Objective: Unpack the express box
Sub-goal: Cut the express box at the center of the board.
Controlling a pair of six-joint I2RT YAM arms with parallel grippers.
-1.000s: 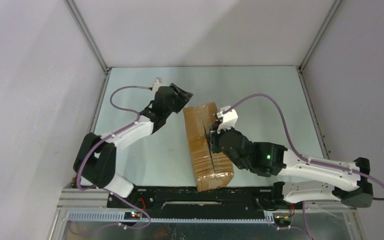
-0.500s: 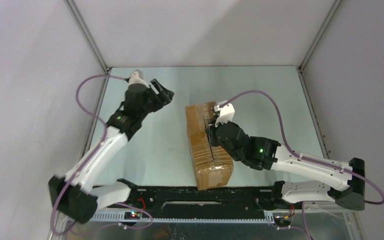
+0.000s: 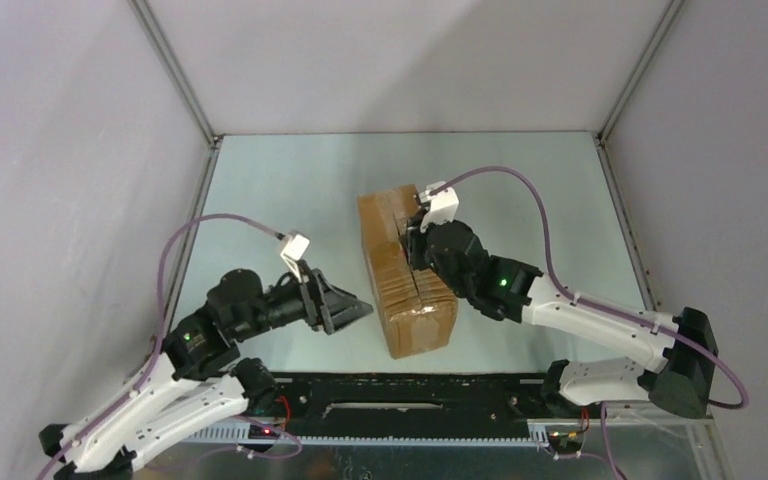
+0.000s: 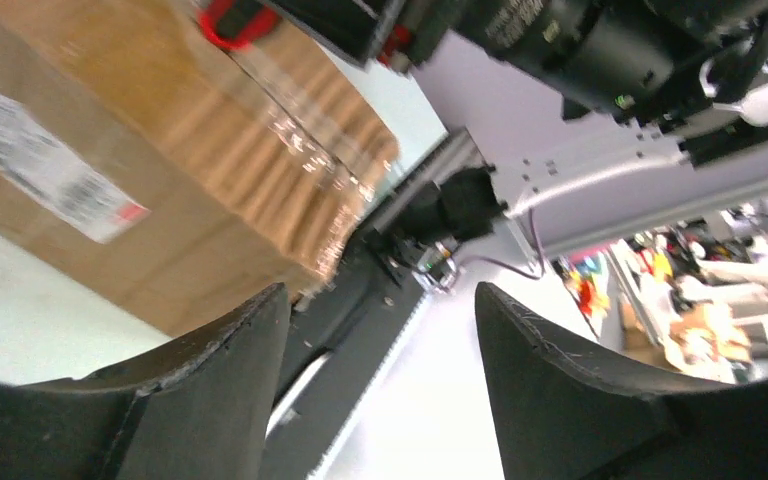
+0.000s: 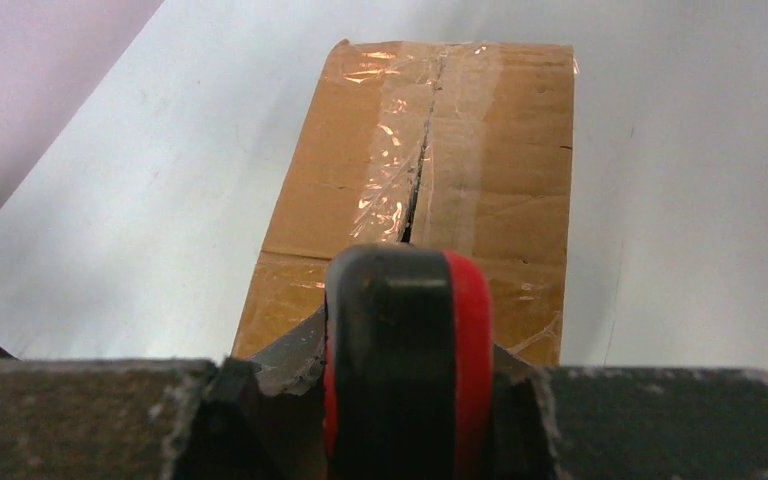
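Left gripper has swung back low beside the box mid desk, jaws wide, empty. Right gripper clamps what looks like a cutter on the seam: keep it centred, shallow, box braced.

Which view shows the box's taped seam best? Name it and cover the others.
Right wrist: the taped seam runs straight up the top of the express box, its slit plain beyond the held red-and-black tool. Top external shows it small, its middle under the right arm. Left wrist catches only blurred tape glare from the side.
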